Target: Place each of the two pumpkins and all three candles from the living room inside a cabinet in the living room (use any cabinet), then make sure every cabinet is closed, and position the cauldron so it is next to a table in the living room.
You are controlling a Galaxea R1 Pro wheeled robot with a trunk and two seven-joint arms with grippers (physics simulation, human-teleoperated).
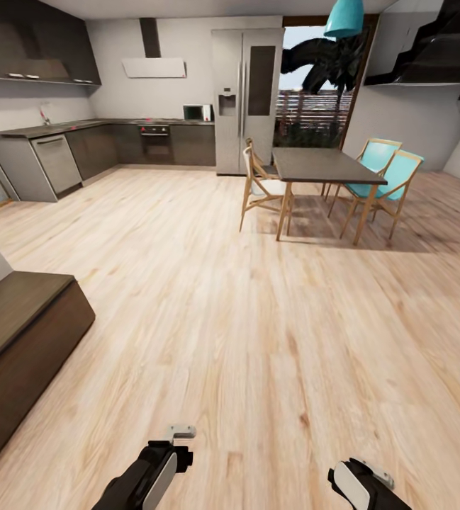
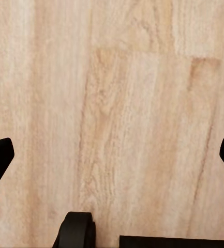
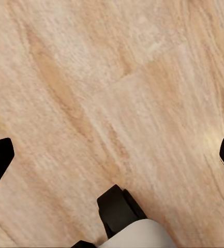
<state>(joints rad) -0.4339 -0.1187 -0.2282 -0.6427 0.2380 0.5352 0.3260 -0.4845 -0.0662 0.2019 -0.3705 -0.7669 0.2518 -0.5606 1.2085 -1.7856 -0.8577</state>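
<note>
Left of the bare floor point(image 1: 258, 340), the dark-brown cabinet point(image 1: 17, 340), no legible writing.

Cabinet point(image 1: 17, 340) near left; dining table point(image 1: 325, 166) far right, chairs point(image 1: 261, 185) apparently flanking.

No readable text anywhere.
The fridge point(image 1: 247, 99), microwave point(image 1: 195, 112) and oven point(image 1: 154, 140) fronts carry no legible lettering.
</note>
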